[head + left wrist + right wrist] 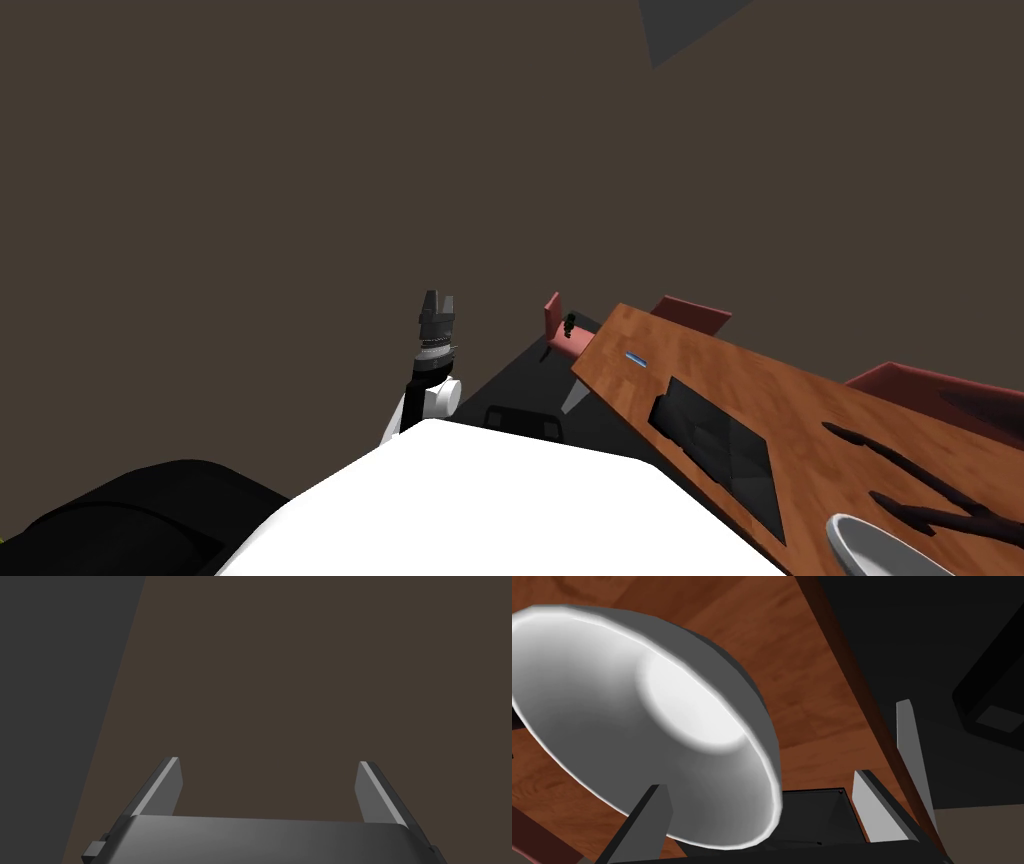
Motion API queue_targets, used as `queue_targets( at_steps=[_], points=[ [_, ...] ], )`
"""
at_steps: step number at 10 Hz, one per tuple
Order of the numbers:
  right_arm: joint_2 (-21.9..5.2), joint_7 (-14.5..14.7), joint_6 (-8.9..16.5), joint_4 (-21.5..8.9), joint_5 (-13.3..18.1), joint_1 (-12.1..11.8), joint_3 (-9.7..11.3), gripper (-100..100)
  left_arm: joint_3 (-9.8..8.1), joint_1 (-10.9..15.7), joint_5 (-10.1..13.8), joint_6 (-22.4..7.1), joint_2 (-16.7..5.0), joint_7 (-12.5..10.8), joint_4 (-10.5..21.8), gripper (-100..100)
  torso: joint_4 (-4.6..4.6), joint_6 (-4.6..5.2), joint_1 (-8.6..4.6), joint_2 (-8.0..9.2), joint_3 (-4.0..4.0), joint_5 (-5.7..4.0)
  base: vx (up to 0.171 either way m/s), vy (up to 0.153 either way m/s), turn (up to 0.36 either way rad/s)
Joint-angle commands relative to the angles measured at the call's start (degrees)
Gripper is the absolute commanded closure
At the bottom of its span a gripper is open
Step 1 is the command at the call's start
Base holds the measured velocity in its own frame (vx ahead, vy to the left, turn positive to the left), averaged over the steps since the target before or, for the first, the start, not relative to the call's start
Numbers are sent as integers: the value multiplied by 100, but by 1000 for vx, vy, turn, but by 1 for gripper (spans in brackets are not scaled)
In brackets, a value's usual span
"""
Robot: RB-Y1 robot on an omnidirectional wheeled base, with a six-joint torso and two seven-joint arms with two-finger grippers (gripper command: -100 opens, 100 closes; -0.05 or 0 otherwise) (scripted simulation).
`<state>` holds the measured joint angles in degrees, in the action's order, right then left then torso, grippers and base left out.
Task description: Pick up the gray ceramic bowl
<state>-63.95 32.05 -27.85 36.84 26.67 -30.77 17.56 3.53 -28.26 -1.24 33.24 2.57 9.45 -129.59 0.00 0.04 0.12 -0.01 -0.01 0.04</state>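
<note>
The grey bowl (637,726) rests on the wooden table (812,701) near its edge, white inside with a darker outer wall. My right gripper (759,781) is open at the bowl, with the near rim between its fingers: one finger (644,821) lies over the inside, the other (874,806) stands outside the wall. In the head view the bowl (880,550) sits at the lower right, on the near end of the table (780,390). My left gripper (437,305) is held up ahead of me, away from the table, open and empty (268,763).
A dark mat (725,445) lies in the middle of the table, and a small blue thing (635,357) lies near its far end. Red chairs (553,315) (692,312) stand around that end. A dark box (992,716) sits on the floor below the table's edge.
</note>
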Motion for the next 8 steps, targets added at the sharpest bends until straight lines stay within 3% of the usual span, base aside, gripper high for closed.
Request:
queue_targets(
  at_steps=[1, 2, 3, 5, 7, 8],
  points=[
    [0, 0, 0, 0, 0, 0, 0, -100, 0, 0, 0, 0, 0, 0, 0, 0, 0, 0, 0, 0, 0, 0, 13, 10, 21],
    [8, 9, 13, -17, 9, 7, 16, 0, 0, 0, 0, 0, 0, 0, 0, 0, 1, 2, -5, 7, 4, 0, 0, 0, 0],
    [112, -67, 95, -110, 5, 69, 60, -100, 0, 0, 0, 0, 0, 0, 0, 0, 3, 2, -8, 12, 7, -1, -47, -14, 228],
    [323, -219, 260, -299, -2, 193, 151, -100, 0, 2, 0, 0, 0, 0, 0, 0, 9, -3, -27, 42, 24, -5, -121, -55, 301],
    [284, -245, 280, -247, 2, 184, 158, -100, -1, 1, 0, 0, -1, 0, 0, 0, 14, 5, -30, 59, 35, -7, -79, -28, 59],
    [292, -242, 267, -273, 4, 197, 161, 100, -1, 0, 0, 0, 0, 0, 0, 0, 10, 6, -22, 40, 24, -4, -9, -3, -3]
  ],
)
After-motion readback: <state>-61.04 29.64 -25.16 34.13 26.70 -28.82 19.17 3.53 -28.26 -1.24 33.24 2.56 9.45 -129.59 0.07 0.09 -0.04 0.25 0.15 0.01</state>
